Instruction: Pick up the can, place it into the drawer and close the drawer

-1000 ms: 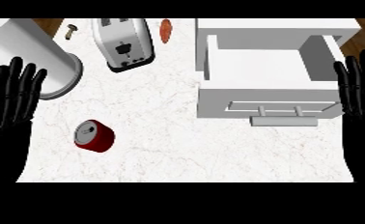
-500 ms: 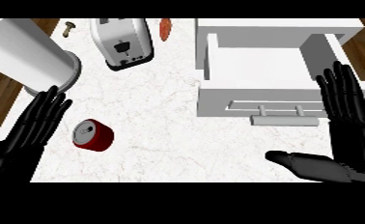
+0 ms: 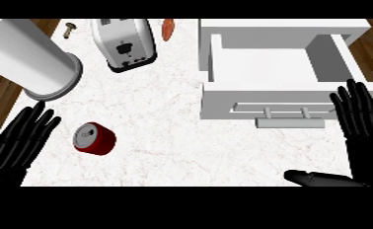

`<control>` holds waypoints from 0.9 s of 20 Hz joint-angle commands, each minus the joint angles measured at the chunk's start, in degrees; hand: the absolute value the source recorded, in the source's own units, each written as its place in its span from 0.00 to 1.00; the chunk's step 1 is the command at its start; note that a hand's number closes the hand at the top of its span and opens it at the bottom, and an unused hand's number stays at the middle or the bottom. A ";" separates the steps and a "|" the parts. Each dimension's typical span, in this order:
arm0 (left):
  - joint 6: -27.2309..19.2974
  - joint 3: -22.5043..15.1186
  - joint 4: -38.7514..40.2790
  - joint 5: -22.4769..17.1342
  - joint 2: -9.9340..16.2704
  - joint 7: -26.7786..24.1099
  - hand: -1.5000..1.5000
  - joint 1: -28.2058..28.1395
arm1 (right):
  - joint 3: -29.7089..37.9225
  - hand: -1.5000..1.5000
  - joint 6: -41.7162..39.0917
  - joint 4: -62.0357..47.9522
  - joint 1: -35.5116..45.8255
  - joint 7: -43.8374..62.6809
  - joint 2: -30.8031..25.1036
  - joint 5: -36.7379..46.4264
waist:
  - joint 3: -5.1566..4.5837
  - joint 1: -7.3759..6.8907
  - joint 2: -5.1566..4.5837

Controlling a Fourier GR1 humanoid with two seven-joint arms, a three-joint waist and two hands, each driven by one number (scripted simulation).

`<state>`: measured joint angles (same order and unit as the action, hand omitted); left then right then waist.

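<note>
Can (image 3: pixel 94 138) upright just right of left hand (image 3: pixel 25 136), fingers straight, apart; right hand (image 3: pixel 357 119) open by drawer (image 3: pixel 273 75)

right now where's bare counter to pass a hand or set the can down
Free: the wide strip between the can and the drawer, running down to the near edge, and the drawer's bare inside. Crowded: the back left, where the toaster and the large cylinder stand close; the left hand flanks the can.
</note>
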<state>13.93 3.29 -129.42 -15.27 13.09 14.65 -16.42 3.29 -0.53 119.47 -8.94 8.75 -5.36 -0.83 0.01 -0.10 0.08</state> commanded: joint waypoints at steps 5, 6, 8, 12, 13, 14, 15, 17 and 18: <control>-0.89 7.39 -1.00 -5.94 1.52 8.30 0.00 3.24 | 3.91 0.00 -4.80 5.70 -7.90 -1.95 -1.06 -5.34 | 0.01 0.45 0.02; 2.31 4.81 1.74 -2.27 -2.16 1.96 0.00 -1.19 | 4.90 0.00 -2.99 -1.84 -1.56 -2.01 -0.84 -3.37 | -0.01 -0.03 -0.04; 1.93 6.38 5.55 -2.37 -0.93 3.17 0.00 3.66 | 2.05 0.00 -4.60 2.75 -8.69 -5.78 1.01 -1.56 | 0.00 0.35 -0.03; 1.81 5.45 8.15 1.91 -2.84 1.17 0.00 5.66 | 5.67 0.00 -5.90 -3.53 -4.39 -7.62 -0.14 -3.81 | 0.00 0.23 -0.07; 3.57 4.96 6.99 0.97 -3.93 1.32 0.00 2.35 | 3.49 0.00 -4.50 0.70 -5.59 -4.14 0.96 -1.02 | -0.01 0.13 -0.03; 4.51 7.26 11.47 1.19 -2.28 -1.18 0.00 4.95 | 2.20 0.00 -4.38 5.24 -7.23 -0.68 1.27 -1.38 | -0.02 0.28 -0.03; 5.19 4.86 13.47 4.20 -4.74 -5.53 0.00 3.29 | 5.86 0.00 -5.28 3.59 -6.39 -2.56 0.36 -4.82 | -0.02 0.27 -0.04; 1.96 4.51 10.45 3.29 -4.75 1.53 0.00 7.26 | 4.52 0.00 -6.00 -2.66 -6.06 -8.16 1.47 -1.27 | 0.00 0.21 -0.05; 4.18 3.62 17.11 6.17 -5.31 -4.74 0.00 7.21 | 3.55 0.00 -6.76 -1.12 -8.67 -8.99 2.01 -1.21 | -0.01 0.35 -0.06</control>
<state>17.47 8.12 -118.03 -12.27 9.12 13.12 -11.51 7.19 -5.77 119.55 -15.34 3.13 -4.16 -2.73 0.00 0.13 0.03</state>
